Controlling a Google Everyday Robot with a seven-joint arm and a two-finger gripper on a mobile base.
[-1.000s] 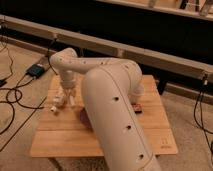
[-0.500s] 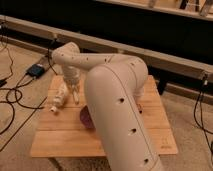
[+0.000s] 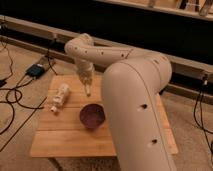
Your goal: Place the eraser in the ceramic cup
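One risk is judged from here: with the gripper (image 3: 88, 91) held just behind the purple bowl (image 3: 92, 116), claw pressed together, anything released could be dropped into the bowl instead of the ceramic cup, which is not seen and may be hidden by the arm (image 3: 135, 110). The eraser's look cannot be made out; whether it is pinched in the claw cannot be told.

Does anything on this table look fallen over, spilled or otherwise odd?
Only the white tube: it lies on its side, slanted, near the table's left edge in this view. The purple bowl stands upright, and nothing looks spilled. The gripper hangs shut just beyond the bowl. The arm hides the table's right side.
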